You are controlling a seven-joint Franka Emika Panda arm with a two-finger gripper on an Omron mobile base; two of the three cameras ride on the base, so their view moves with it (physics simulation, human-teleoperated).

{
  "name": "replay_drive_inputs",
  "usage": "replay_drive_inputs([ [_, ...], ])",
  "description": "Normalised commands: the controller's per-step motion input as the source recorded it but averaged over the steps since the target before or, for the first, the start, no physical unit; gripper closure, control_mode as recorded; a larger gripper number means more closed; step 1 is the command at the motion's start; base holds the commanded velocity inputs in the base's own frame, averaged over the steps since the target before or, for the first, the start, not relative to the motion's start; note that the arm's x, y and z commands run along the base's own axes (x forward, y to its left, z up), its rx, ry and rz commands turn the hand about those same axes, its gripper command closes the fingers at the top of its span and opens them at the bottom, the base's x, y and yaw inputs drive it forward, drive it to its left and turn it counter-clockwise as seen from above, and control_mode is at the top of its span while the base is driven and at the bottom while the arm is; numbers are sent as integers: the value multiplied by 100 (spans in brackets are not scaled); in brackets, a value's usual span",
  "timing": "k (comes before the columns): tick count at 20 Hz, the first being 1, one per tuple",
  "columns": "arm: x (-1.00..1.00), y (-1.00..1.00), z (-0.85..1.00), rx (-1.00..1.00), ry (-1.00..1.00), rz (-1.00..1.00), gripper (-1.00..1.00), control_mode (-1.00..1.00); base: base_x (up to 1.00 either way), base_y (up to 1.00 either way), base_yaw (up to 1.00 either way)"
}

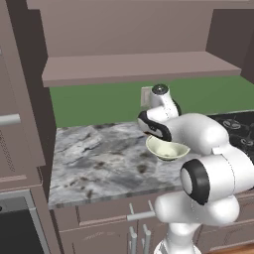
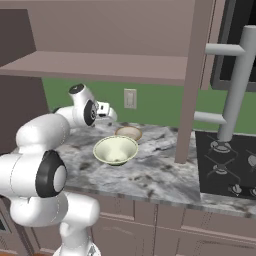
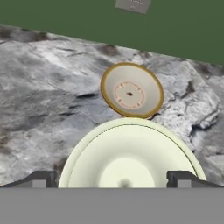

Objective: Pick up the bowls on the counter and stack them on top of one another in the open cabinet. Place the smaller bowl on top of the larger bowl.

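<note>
Two bowls sit on the table [image 2: 150, 175]: larger bowl [image 3: 129, 155] bottom center, right under my wide-open, empty hand [image 3: 112, 179], smaller bowl [image 3: 131, 90] just beyond it, mid-frame.

My arm [image 1: 208, 168] is glossy white, built of rounded bulbous segments (each joint ringed in black), with small dark fingertips [image 3: 41, 178].

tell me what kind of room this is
A kitchen, as a simulated render. A marbled stone counter tops brown drawers, a black stovetop sits beside it, an open wall cabinet hangs above, and two bowls stand on the counter.
</note>
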Motion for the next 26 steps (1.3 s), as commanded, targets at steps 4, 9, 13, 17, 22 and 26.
replay_drive_inputs([
  [4, 16, 0, -13, -3, -1, -9, -100, -100, 0, 0, 0],
  [9, 20, 0, -13, -2, -2, -10, -100, -100, 0, 0, 0],
  [13, 33, 0, -19, -4, -2, -10, -100, -100, 0, 0, 0],
  [17, 42, 0, -22, -5, -3, -6, -100, -100, 0, 0, 0],
  [22, 41, 0, -26, -2, -3, -5, -100, -100, 0, 0, 0],
  [26, 28, 0, -28, 0, -2, -3, -100, -100, 0, 0, 0],
])
